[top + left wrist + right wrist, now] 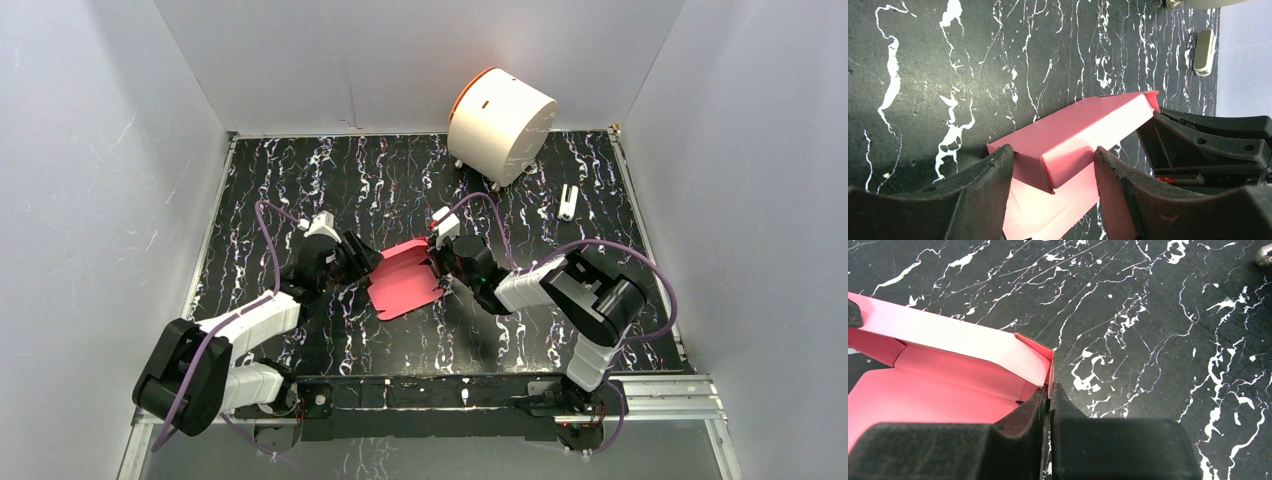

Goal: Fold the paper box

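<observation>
The pink-red paper box (405, 285) lies partly folded on the black marbled table, between my two grippers. In the left wrist view a raised corner of the box (1078, 125) stands between my left gripper's (1053, 152) fingers, and both fingertips touch it, one on the outer wall and one on the inner flap. The left gripper (360, 262) is at the box's left end. At the right end, my right gripper (437, 262) is shut on the thin upright side wall. In the right wrist view that wall's edge runs into the right gripper's (1049, 387) closed fingers, and the box's inside (948, 395) lies to their left.
A large white cylinder with an orange rim (500, 125) lies on its side at the back right. A small white object (568, 201) sits near the right wall, also in the left wrist view (1204, 52). White walls enclose the table on three sides.
</observation>
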`<state>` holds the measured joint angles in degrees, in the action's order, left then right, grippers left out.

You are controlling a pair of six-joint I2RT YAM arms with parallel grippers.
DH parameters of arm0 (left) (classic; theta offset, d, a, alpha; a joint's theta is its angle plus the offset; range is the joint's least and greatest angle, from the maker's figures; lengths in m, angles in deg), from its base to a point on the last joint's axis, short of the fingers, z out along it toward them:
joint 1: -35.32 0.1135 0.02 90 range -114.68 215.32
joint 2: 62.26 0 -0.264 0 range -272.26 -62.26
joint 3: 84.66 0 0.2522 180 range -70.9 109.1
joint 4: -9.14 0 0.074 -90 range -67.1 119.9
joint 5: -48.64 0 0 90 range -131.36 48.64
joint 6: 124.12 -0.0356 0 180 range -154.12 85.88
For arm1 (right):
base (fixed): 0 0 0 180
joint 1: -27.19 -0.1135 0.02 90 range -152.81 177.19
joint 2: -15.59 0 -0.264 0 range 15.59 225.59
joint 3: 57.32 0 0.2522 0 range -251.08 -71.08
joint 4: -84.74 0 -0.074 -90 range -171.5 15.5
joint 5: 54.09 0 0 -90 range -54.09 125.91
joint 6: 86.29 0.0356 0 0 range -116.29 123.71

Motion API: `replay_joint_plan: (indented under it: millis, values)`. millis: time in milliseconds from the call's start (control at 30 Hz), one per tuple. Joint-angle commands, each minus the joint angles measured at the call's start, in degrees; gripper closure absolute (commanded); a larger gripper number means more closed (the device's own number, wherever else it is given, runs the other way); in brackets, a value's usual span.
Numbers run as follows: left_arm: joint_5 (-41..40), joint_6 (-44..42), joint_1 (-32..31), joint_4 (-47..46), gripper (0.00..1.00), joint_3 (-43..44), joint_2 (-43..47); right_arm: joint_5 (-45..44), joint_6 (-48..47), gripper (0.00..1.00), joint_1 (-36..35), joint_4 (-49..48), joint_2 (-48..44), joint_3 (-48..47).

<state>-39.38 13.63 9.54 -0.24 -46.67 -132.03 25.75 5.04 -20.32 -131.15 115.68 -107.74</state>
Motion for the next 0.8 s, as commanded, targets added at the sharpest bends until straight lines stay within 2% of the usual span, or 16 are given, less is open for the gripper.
replay_joint_plan:
  millis: [0, 167, 333, 767]
  values:
    - [-0.27, -4.80, -1.38, 8.56, 0.40, 3.73, 3.33, 4.15, -3.42, 0.88, -2.12, -4.58, 0.05, 1.48]
    - [-9.28, -8.56, -1.47, 17.77, 0.34, 8.47, 6.29, 4.80, -5.92, 0.89, -1.47, -4.93, 0.47, 2.50]
    - [-10.99, -9.95, -1.98, 20.82, 0.32, 12.74, 5.62, 6.07, -6.58, 0.89, -1.45, -4.93, 0.03, 2.77]
    - [-14.21, -15.82, -12.04, 20.99, 0.26, 23.75, -10.04, 7.08, -5.24, 0.89, -1.45, -5.94, 0.55, 2.97]
